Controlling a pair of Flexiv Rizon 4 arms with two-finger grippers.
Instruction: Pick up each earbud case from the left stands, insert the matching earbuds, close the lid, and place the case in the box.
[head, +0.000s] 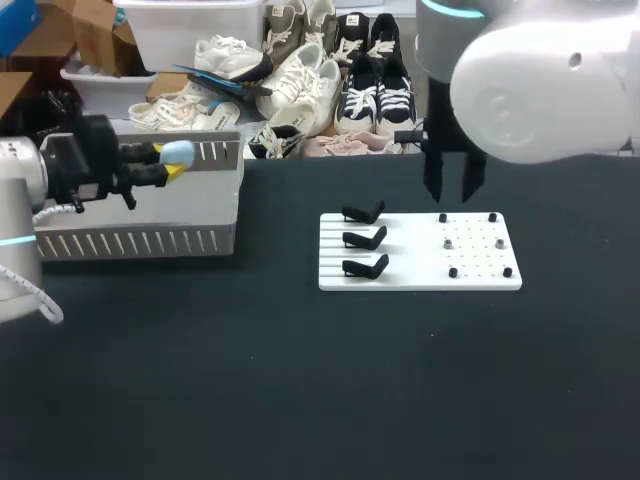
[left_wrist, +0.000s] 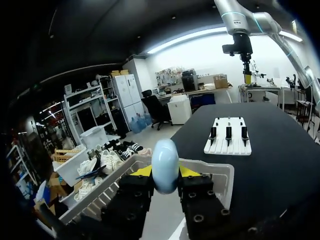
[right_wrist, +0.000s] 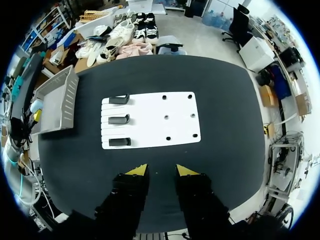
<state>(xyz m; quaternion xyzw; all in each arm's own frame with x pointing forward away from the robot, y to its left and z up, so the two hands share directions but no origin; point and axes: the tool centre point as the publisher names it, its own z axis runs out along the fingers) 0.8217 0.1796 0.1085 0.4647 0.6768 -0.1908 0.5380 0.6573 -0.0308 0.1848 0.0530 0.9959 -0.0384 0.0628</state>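
Left wrist view: left gripper (left_wrist: 164, 174) clamped on pale blue earbud case (left_wrist: 165, 162), lid apparently closed, over grey box (left_wrist: 220, 172). Right gripper (right_wrist: 158, 171) spread, holding nothing, above white board (right_wrist: 150, 120). Step: placing. Next: lower into box, then release.

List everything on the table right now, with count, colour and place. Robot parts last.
earbud case: 1, light blue, lid closed, held over the box
box: 1, grey with slotted walls, left side of the table
board: 1, white, middle of the table
stands: 3, black, in a column on the board's left part, all empty
pegs: 6, four black and two grey, on the board's right part
table: 1, black
left gripper: yellow tips, shut on the earbud case
right gripper: yellow tips, open and empty, above the table near the board
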